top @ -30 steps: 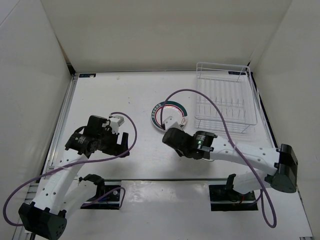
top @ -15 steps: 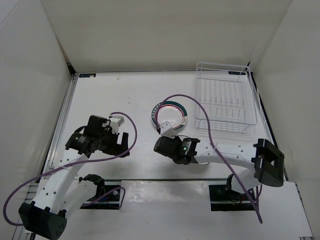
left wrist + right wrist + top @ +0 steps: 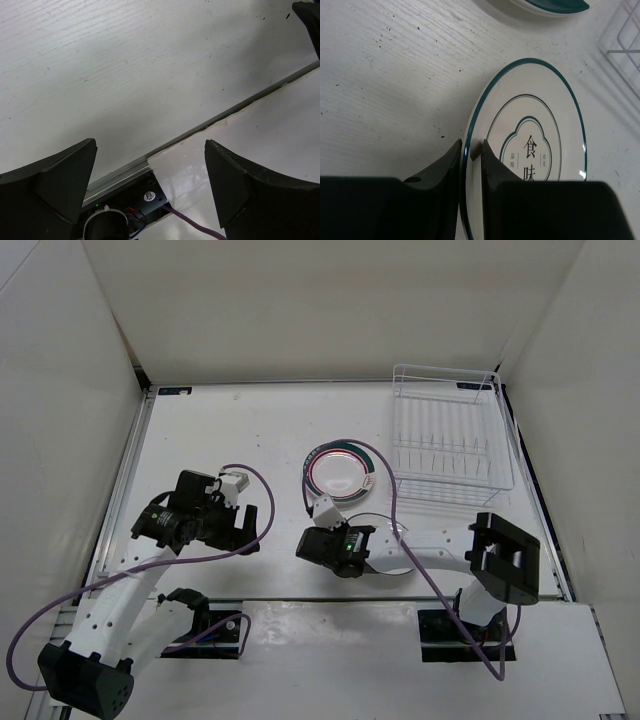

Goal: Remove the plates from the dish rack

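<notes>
My right gripper (image 3: 472,157) is shut on the rim of a white plate (image 3: 535,125) with a dark green rim and printed characters. It holds the plate tilted, low over the table. In the top view this gripper (image 3: 350,542) and its plate (image 3: 392,540) are near the front middle. A second plate (image 3: 340,472) with a red inner ring lies flat on the table beyond; its edge shows in the right wrist view (image 3: 545,6). The dish rack (image 3: 450,435) stands at the back right and shows no plates. My left gripper (image 3: 248,530) is open and empty (image 3: 150,167).
White walls enclose the table on three sides. A metal strip (image 3: 200,130) marks the table's near edge, with the arm bases below it. Purple cables loop over both arms. A corner of the rack wire (image 3: 627,30) shows at the right wrist view's upper right.
My right gripper has drawn back towards the near edge and a little left, its arm folding up. The red-ringed plate is now mostly uncovered. The left arm has not moved.
</notes>
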